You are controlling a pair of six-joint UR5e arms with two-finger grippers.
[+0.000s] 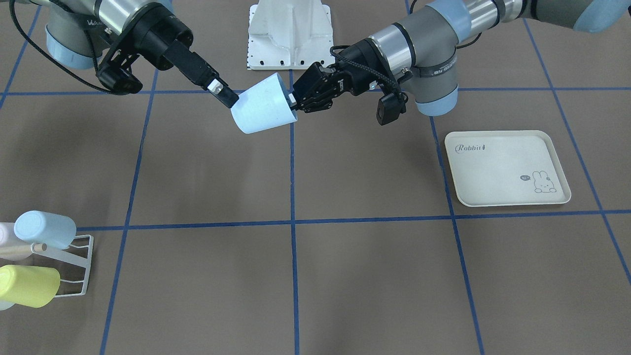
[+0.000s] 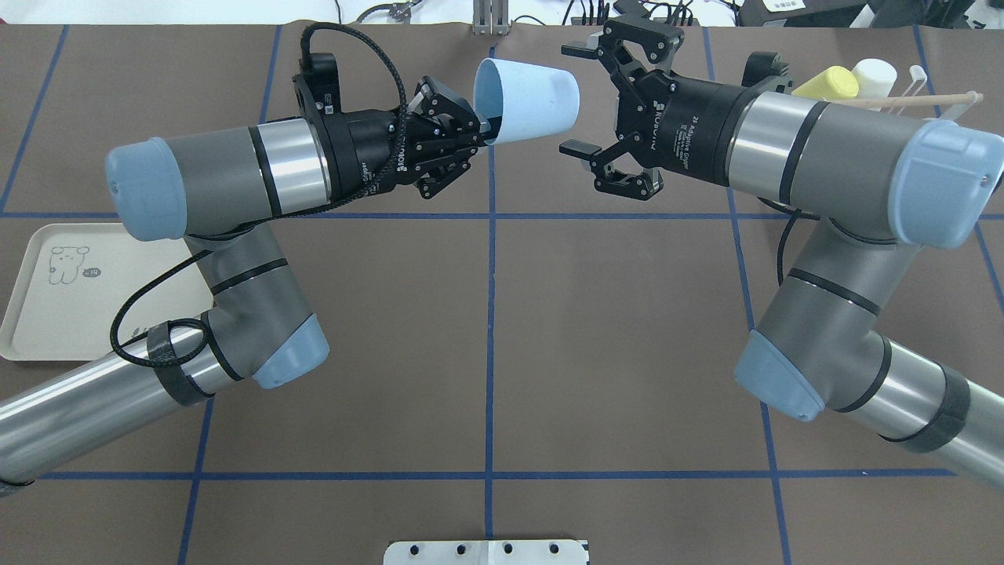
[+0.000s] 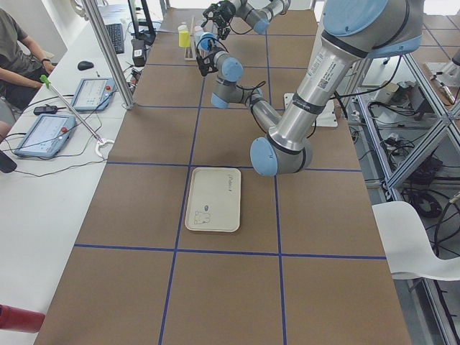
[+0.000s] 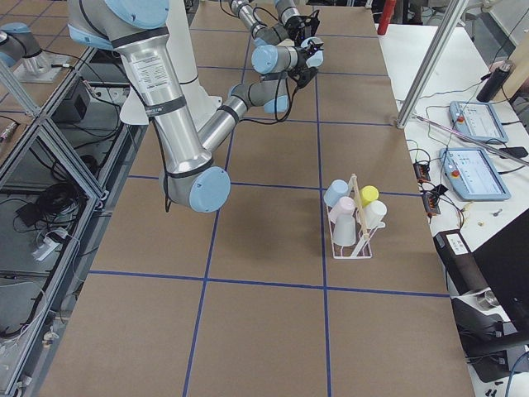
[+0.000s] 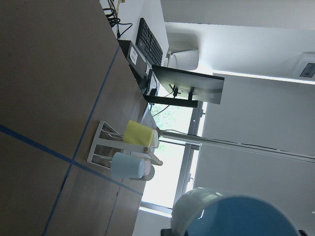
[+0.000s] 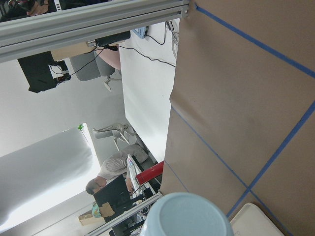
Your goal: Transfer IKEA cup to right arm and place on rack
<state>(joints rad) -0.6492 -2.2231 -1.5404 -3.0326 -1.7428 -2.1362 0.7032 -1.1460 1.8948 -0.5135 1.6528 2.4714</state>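
Observation:
A light blue cup [image 2: 525, 102] hangs on its side above the table's far middle. My left gripper [image 2: 482, 129] is shut on its rim, one finger inside and one outside. My right gripper [image 2: 571, 100] is open, its fingers [image 2: 579, 147] spread either side of the cup's closed base and not pressing on it. The front view shows the cup [image 1: 261, 111] between the left gripper [image 1: 294, 101] and the right gripper [image 1: 227, 97]. The white wire rack [image 1: 79, 268] with a wooden dowel stands far on my right and holds several cups. It also shows in the overhead view [image 2: 941, 98].
A cream rabbit-print tray [image 1: 508, 167] lies on my left side, also in the overhead view [image 2: 31, 314]. The white robot base [image 1: 289, 34] is at the table's near middle. Operators' desks with screens [image 4: 471, 165] line the far edge.

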